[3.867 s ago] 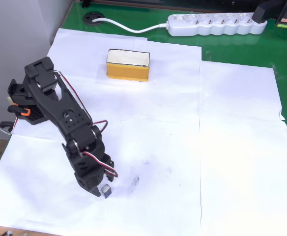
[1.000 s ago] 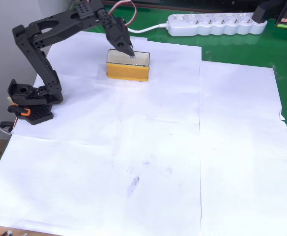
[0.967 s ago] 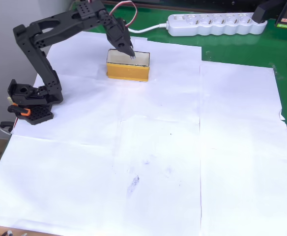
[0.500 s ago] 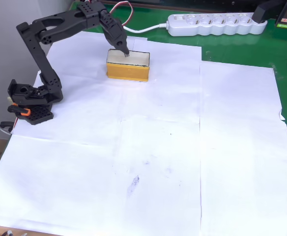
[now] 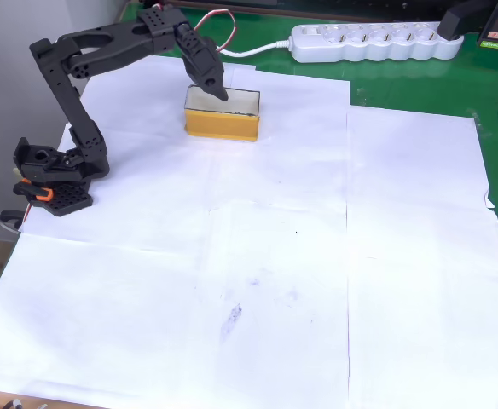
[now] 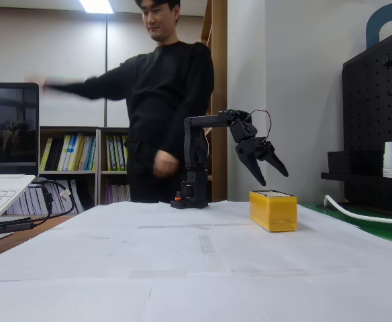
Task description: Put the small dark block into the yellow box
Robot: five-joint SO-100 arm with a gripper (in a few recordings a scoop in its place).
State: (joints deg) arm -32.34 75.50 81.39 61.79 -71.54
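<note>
Since half a second ago the claw (image 6: pixel 271 169) has stayed nearly in place over the yellow box, jaws spread wide and empty, poised above the rim. By judgement, the small dark block lies dropped inside, hidden by the walls.

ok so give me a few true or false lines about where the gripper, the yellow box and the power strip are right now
1. The gripper is open, fingers spread above the yellow box. True.
2. The yellow box lies tipped on its side. False: it stands upright on the white paper, opening facing up.
3. The power strip lies on the green surface beyond the paper. True.
4. The gripper grips a block between its fingers. False: in the fixed view nothing sits between the spread fingers.
5. A person stands behind the table. True.
</note>
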